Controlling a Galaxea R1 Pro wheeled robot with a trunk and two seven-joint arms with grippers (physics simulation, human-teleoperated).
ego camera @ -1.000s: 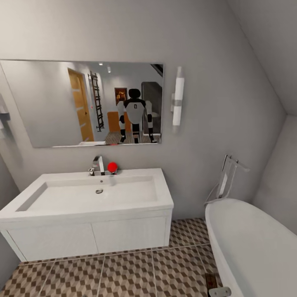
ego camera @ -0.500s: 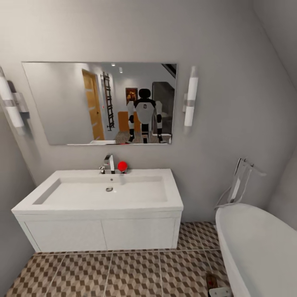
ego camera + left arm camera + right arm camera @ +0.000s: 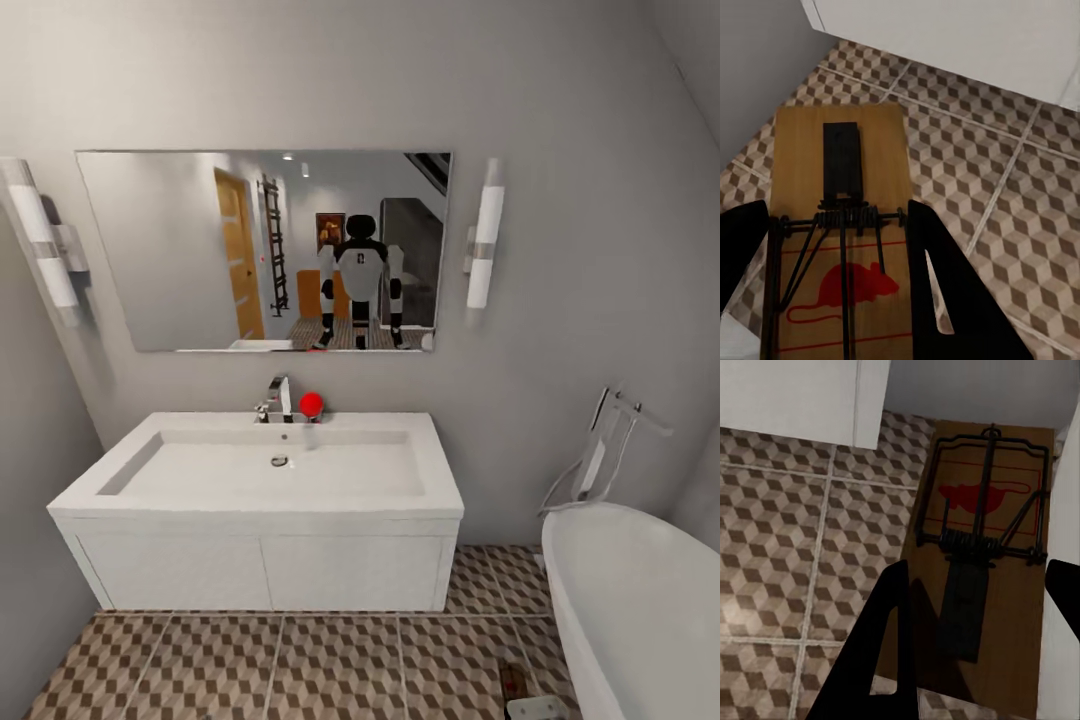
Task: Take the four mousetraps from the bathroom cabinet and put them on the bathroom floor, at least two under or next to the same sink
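Gripping mousetraps [image 3: 840, 225] [image 3: 986, 555] lengthwise between fingers [image 3: 945, 292] [image 3: 889, 645].

You had soft, even, fairly bright light in the head view, with faint shadows beside the two wall lamps [image 3: 484, 247] and under the sink [image 3: 260, 490]. Straight lines bowed toward the edges. Both wrist views were dimmer and slightly blurred.

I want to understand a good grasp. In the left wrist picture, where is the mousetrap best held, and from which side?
Judging by the present hold: the mousetrap is a flat board between the left gripper fingers, one on each long edge beside the spring coil. Come along its length, clear of the metal bar.
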